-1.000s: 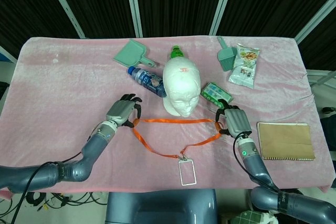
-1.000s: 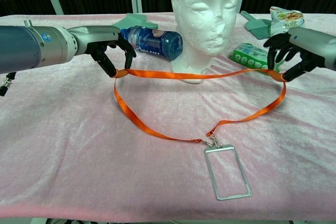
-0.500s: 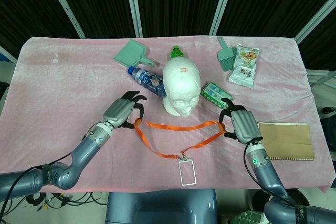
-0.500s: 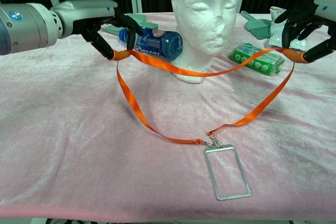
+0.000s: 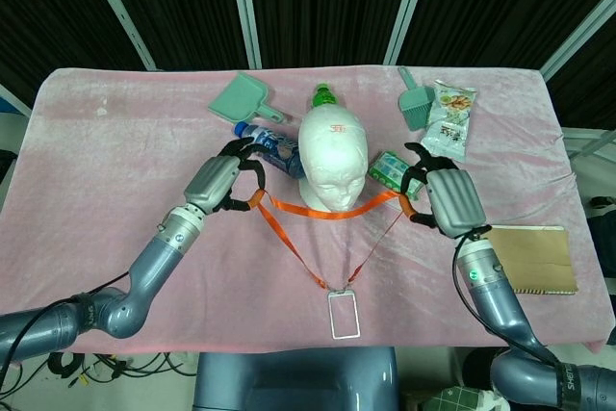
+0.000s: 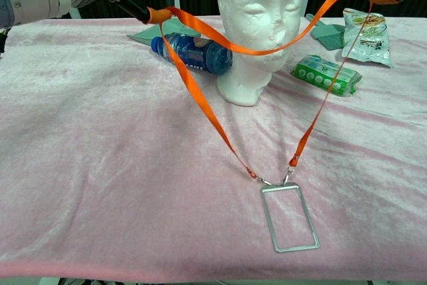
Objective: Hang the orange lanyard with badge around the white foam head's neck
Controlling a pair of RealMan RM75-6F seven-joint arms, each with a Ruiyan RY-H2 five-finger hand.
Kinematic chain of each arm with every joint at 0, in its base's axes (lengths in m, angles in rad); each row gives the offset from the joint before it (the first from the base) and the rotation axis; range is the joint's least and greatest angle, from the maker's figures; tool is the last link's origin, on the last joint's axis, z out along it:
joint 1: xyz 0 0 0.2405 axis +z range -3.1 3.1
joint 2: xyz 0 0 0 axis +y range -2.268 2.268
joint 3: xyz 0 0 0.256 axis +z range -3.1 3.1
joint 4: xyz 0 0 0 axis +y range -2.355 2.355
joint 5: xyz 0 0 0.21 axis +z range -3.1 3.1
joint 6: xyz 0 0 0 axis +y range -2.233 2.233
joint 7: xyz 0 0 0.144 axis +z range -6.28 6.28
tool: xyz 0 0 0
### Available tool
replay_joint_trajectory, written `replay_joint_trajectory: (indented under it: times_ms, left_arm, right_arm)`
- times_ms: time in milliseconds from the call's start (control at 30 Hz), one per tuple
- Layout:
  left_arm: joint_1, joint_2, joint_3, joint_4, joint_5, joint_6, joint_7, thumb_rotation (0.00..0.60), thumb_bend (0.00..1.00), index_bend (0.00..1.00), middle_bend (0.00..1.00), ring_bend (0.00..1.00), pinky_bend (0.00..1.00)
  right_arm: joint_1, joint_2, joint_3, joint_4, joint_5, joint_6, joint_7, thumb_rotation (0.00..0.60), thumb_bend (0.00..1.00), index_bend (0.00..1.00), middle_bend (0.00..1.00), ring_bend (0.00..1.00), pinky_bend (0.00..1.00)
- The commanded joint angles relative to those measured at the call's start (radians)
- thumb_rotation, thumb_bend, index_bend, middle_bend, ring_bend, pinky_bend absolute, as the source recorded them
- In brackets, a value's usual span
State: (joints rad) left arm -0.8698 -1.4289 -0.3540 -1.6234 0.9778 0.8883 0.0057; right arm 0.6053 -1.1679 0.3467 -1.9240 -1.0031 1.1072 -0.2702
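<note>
Above the pink table [image 5: 96, 132] the lanyard [image 6: 200, 95] is off the cloth and spread into a loop, the left hand [image 5: 219, 183] pinching one side and the right hand [image 5: 445, 197] the other, with the top strand sagging across the face of the foam head [image 5: 333, 163]. Only the badge [image 6: 289, 217] rests on the cloth in front. To my eye the job is about half done: the loop isn't over the crown yet, so it must go up, back and down around the neck.
</note>
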Motion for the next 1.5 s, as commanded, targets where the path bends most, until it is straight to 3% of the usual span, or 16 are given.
replay_joint_trajectory:
  times_ms: [33,367,667,1167,1500]
  left_arm:
    - [-0.007,-0.013,-0.028,0.024,-0.019,0.011,-0.026,0.6,0.46,0.61,0.18,0.0,0.0]
    - [-0.025,-0.022,-0.109,0.082,-0.067,0.024,-0.1,0.6,0.46,0.61,0.18,0.0,0.0]
    - [-0.035,-0.024,-0.158,0.112,-0.097,0.03,-0.153,0.6,0.46,0.62,0.18,0.0,0.0]
    - [-0.092,-0.165,-0.171,0.331,-0.084,0.084,-0.183,0.6,0.46,0.59,0.18,0.0,0.0]
    - [-0.15,-0.281,-0.164,0.526,-0.076,0.052,-0.21,0.6,0.46,0.58,0.19,0.0,0.01]
  right_arm:
    - [0.04,0.031,0.044,-0.008,0.061,-0.043,0.006,0.6,0.43,0.75,0.15,0.31,0.25]
    - [0.109,0.057,0.141,0.043,0.184,-0.067,0.049,0.6,0.43,0.75,0.15,0.31,0.25]
    - [0.157,0.072,0.18,0.114,0.273,-0.1,0.07,0.6,0.43,0.76,0.15,0.31,0.25]
    - [0.272,0.034,0.205,0.298,0.388,-0.219,0.106,0.6,0.44,0.76,0.15,0.31,0.25]
    - [0.379,-0.047,0.179,0.529,0.467,-0.328,0.093,0.6,0.44,0.76,0.16,0.32,0.25]
